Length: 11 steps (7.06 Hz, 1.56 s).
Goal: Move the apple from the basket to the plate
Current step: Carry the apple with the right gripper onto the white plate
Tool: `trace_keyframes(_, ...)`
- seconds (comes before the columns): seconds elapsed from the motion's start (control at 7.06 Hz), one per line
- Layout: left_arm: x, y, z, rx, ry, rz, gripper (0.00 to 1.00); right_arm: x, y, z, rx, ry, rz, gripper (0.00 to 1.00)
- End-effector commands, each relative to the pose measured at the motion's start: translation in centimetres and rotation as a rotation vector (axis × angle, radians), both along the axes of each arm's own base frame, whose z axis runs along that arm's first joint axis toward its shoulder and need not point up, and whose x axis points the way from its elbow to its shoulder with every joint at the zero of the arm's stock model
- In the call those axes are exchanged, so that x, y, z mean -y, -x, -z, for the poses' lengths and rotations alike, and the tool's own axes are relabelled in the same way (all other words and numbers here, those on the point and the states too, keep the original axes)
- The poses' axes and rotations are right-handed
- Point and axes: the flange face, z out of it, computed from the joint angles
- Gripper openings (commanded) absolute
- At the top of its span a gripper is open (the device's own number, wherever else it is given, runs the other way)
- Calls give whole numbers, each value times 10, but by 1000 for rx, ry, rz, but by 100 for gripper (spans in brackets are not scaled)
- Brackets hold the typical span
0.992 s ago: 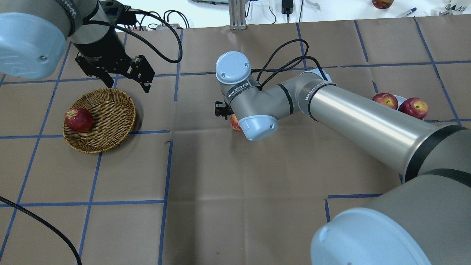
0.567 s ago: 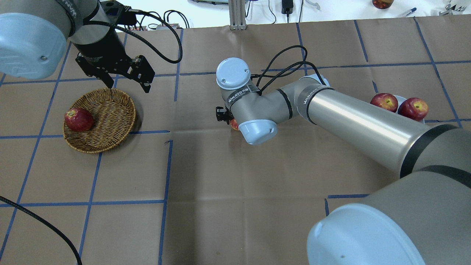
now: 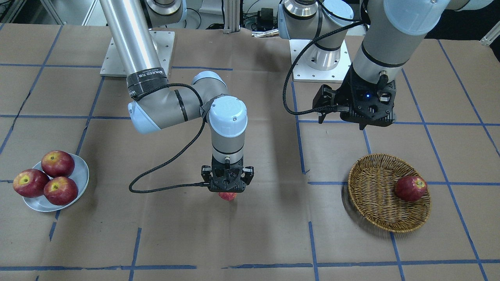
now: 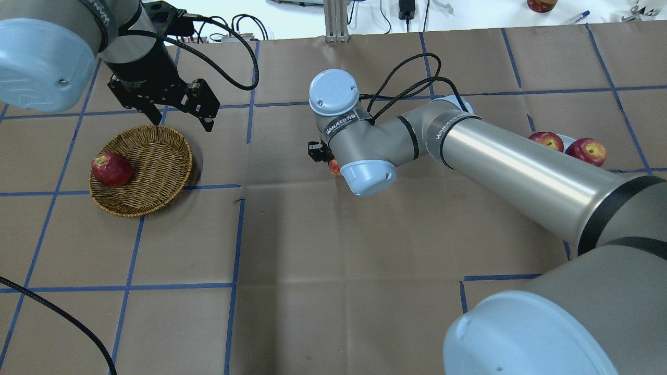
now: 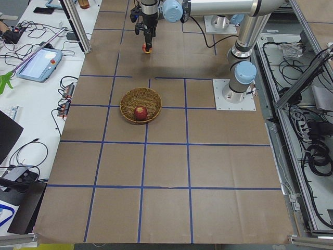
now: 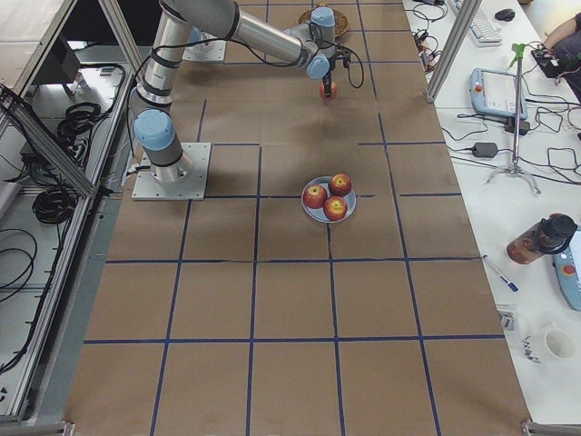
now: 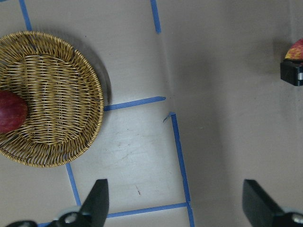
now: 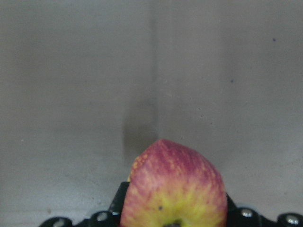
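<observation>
Currently the carry step is in hand: the apple [image 8: 174,189] is clamped in the right gripper [image 3: 227,190] over bare table, between the basket [image 3: 371,183] and the plate [image 3: 81,171], well apart from both. The left gripper [image 7: 176,201] is spread wide and empty, hovering near the basket. Next, a sideways carry to the plate is called for, then a gentle lowering. No obstacle is seen along the way. 3 apples [image 3: 58,164] are already crowded on the plate, so room is left only near the rim.
</observation>
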Motion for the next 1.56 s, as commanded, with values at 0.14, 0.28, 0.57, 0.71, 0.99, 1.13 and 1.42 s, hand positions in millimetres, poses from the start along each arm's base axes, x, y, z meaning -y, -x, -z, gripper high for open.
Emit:
trace_keyframes(0.14,0,1,-2,0,3,2,100,35,59,-94,14,-38,59,55)
trace_keyframes(0.28,0,1,-2,0,3,1,100,46,125,-129,13,-67,35,55)
trace_keyframes(0.57,-1,1,-1,0,2,2,100,56,246,-159,-17,-76,7,56)
trace_keyframes(0.71,0,1,-2,0,3,1,100,57,311,-162,-35,-79,-7,55)
trace_keyframes(0.99,-1,1,-2,0,3,2,100,49,448,-151,-46,-112,-40,55)
trace_keyframes(1.13,0,0,-1,2,3,2,100,37,492,-138,-36,-126,-75,55)
trace_keyframes(1.42,-2,-1,-4,2,9,4,100,22,531,-110,-21,-141,-92,55)
